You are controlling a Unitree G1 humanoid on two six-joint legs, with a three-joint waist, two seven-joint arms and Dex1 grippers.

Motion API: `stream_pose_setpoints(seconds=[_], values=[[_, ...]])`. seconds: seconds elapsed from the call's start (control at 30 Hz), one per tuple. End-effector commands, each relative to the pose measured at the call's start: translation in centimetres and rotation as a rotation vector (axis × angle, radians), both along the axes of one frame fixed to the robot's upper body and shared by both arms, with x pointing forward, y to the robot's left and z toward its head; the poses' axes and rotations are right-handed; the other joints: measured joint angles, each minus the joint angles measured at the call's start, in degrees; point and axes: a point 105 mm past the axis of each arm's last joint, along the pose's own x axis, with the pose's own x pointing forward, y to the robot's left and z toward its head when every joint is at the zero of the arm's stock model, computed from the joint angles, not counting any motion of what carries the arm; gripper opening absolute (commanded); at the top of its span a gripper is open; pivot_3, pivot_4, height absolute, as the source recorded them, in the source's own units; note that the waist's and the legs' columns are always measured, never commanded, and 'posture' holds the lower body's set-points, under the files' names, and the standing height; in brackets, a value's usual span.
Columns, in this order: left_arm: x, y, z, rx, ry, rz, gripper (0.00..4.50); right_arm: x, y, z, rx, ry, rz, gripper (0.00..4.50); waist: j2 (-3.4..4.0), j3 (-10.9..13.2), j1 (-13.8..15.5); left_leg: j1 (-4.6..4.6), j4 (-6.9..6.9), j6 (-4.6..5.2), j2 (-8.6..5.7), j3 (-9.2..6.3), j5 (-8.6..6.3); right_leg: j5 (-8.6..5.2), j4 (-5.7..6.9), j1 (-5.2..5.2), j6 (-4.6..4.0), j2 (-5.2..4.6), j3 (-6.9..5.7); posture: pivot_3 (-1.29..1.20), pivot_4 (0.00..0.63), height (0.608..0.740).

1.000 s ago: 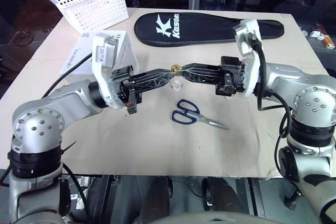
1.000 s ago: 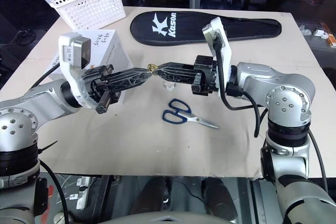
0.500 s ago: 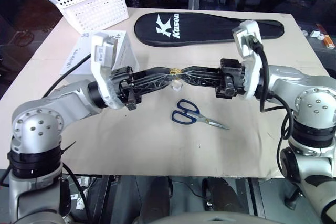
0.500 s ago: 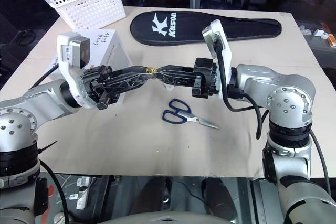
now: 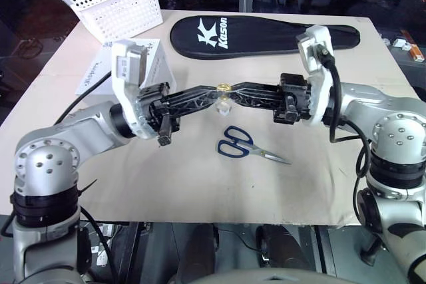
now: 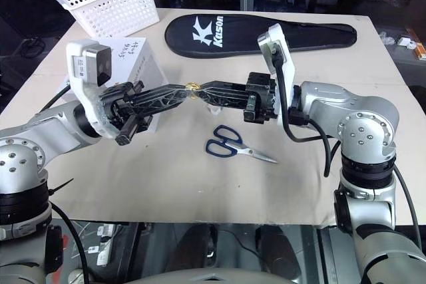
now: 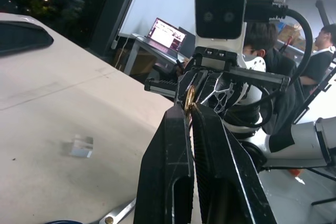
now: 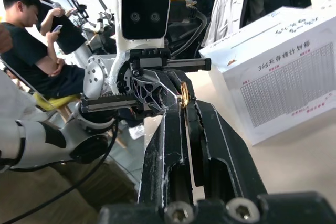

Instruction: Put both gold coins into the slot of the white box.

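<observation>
- our left gripper (image 5: 214, 94) and right gripper (image 5: 233, 91) meet tip to tip above the middle of the tabletop (image 5: 200, 184), with a gold coin (image 5: 223, 87) at the point where the fingertips touch.
- the left gripper is pinched tight; in its wrist view the coin stands on edge between its two fingertips, so we read it as holding the coin.
- half a second ago the left gripper's fingers looked a little apart around the coin; now they are closed on it again.
- the right gripper is narrow, and in its own wrist view the coin sits just at its tips; we cannot tell whether it grips the coin or only touches it.
- against a second ago, neither arm has travelled; the two grippers keep the same meeting place in the air.
- we judge this as a hand-over of the coin from right to left, with the left side having just secured it; the right would need to let go before anything moves.
- we can make out one coin at the tips; whether the second one is there too is too small to tell.
- the white box (image 5: 154, 64) stands behind the left arm, near the left gripper's wrist; its slot is not something we can make out from here.
- a small clear block (image 5: 225, 106) lies on the tabletop just under the meeting point, and blue-handled scissors (image 5: 245, 147) lie nearer us.
- further back are a white perforated basket (image 5: 114, 1) and a black racket cover (image 5: 263, 34).
</observation>
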Motion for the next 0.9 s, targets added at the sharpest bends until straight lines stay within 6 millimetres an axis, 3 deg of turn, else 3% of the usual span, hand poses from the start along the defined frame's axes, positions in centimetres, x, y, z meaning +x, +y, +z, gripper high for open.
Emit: stream_pose_setpoints(seconds=[0.03,0.2,0.27,0.37,0.43,0.5,0.6,0.73,0.9], values=[[-0.4,1.1,1.4,-0.023,-0.047,0.057,0.00,-0.6,-0.1,0.6,0.003,-0.093,0.006,1.43,0.00,0.0,0.0,0.00,0.00,0.00,0.00,0.00,0.00,0.00,0.00,0.00,0.00,0.00,0.00,0.00,0.150,0.740],[0.9,5.2,3.8,-0.084,-0.049,0.291,0.00,0.1,-1.8,0.9,-0.070,-0.244,-0.095,3.82,-0.01,0.0,0.1,-0.01,0.00,0.00,0.00,0.00,0.00,0.00,-0.02,0.00,0.00,-0.02,0.00,0.00,0.150,0.740],[2.2,7.4,4.7,-0.042,-0.092,0.486,0.00,0.4,-2.3,1.3,-0.097,-0.325,-0.138,4.48,-0.01,0.0,0.2,-0.01,0.00,0.00,0.01,-0.04,0.00,0.00,-0.03,-0.01,0.00,-0.02,-0.04,0.00,0.150,0.740],[4.2,10.9,5.6,0.106,-0.167,0.804,0.00,0.4,-2.7,1.6,-0.123,-0.410,-0.151,4.48,0.00,0.0,0.1,0.01,-0.02,0.00,0.00,0.00,0.00,0.00,-0.04,-0.01,0.00,0.00,0.00,0.00,0.150,0.740],[5.8,13.2,5.7,0.157,-0.081,0.938,0.00,0.4,-3.1,2.1,-0.116,-0.452,-0.169,4.48,-0.01,0.0,0.2,0.01,-0.04,0.00,-0.01,0.02,0.00,0.00,-0.04,-0.01,0.00,0.00,0.01,0.00,0.150,0.740],[6.7,15.0,4.7,0.273,0.035,0.998,0.00,0.8,-3.2,2.4,-0.112,-0.474,-0.191,4.48,-0.07,0.1,0.3,0.00,-0.03,0.00,0.00,-0.05,0.00,0.00,-0.06,-0.01,0.00,0.01,-0.07,0.00,0.150,0.740],[7.5,16.5,4.5,0.273,0.133,1.040,0.00,1.2,-3.2,2.0,-0.124,-0.491,-0.207,4.48,-0.06,0.1,0.2,0.01,-0.05,0.00,-0.03,0.04,0.00,-0.01,-0.06,-0.02,0.02,-0.01,-0.01,0.00,0.150,0.740],[7.9,17.4,4.2,0.271,0.211,1.061,0.00,1.2,-3.1,1.8,-0.122,-0.504,-0.208,4.48,-0.09,0.1,0.2,-0.10,-0.08,-0.01,-0.02,0.03,0.00,-0.01,-0.06,-0.13,0.01,-0.03,-0.02,0.00,0.150,0.740],[8.8,16.6,3.0,0.293,0.283,1.020,0.00,1.3,-3.1,1.7,-0.115,-0.513,-0.224,4.48,-0.10,0.1,0.3,-0.11,-0.08,-0.02,-0.02,0.05,0.01,-0.01,-0.05,-0.14,0.01,-0.05,0.00,0.00,0.150,0.740]])
